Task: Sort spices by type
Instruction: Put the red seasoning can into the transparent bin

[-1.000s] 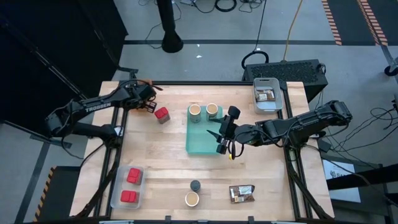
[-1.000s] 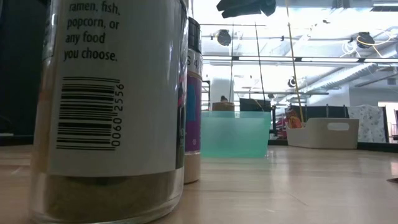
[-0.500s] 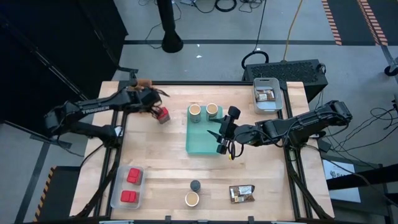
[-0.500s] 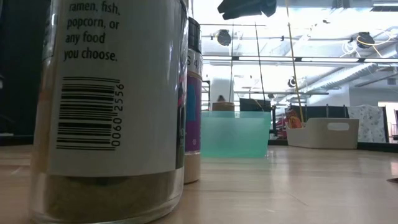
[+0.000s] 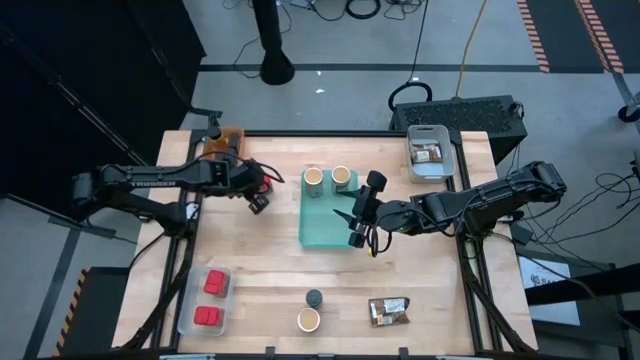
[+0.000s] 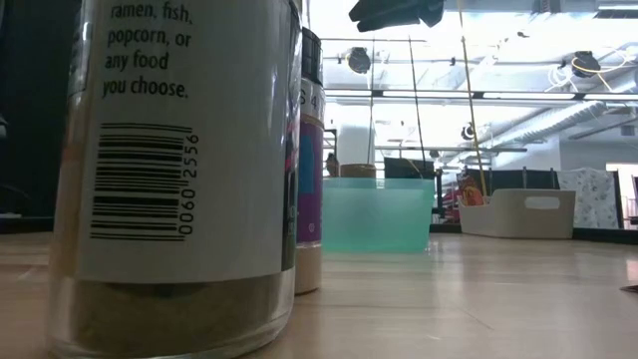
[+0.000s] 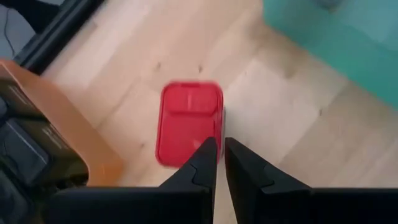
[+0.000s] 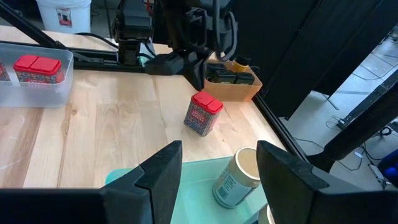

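Bright, even overhead light throughout; ceiling glare in the low view, whose nearest jar (image 6: 174, 179) looks perhaps slightly soft.

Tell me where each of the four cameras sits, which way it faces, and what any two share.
High: overhead, straight down; both arms, teal plastic tray.
Low: tabletop level, facing the room; big labelled jar close up, dark arm part at top.
Left wrist: on the left arm, looking down; left tool over red square box.
Right wrist: on the right arm; right tool open.
Shared: both wrist views show the red box.
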Robot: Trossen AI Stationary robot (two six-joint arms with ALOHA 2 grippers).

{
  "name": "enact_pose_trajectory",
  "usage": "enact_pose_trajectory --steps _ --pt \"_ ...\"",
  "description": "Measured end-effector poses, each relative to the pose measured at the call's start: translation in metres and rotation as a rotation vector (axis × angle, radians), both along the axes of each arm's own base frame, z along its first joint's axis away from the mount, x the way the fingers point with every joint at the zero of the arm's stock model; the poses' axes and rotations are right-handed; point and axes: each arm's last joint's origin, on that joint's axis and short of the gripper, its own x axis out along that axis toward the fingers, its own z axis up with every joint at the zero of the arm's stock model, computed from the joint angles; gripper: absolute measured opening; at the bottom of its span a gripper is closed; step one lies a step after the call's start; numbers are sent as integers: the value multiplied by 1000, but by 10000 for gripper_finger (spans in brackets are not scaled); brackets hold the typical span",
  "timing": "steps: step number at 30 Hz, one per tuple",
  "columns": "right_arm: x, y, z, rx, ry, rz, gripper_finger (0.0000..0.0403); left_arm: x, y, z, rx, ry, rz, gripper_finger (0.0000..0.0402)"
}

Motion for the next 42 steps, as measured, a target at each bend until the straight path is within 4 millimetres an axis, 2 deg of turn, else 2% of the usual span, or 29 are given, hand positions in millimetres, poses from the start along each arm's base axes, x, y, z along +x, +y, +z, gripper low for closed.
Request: enact_pose_trajectory --steps 8,11,21,25,29,37,42 --pt "0 0 0 7 -3 -2 189 5 2 3 20 -59 8 37" --pt "0 0 0 7 -3 -3 189 5 1 1 12 -49 5 52" --pt "0 0 0 7 -3 -2 189 5 3 1 12 -55 35 172" --pt "0 0 0 7 -3 -2 189 4 9 0 -2 -69 119 227" --pt "0 0 0 7 -3 -2 189 3 18 -5 -44 -55 167 263" --pt "0 0 0 17 -9 -6 189 6 35 -22 -44 53 193 274" --pt "0 0 0 20 -11 -7 189 8 40 -24 -58 58 176 274"
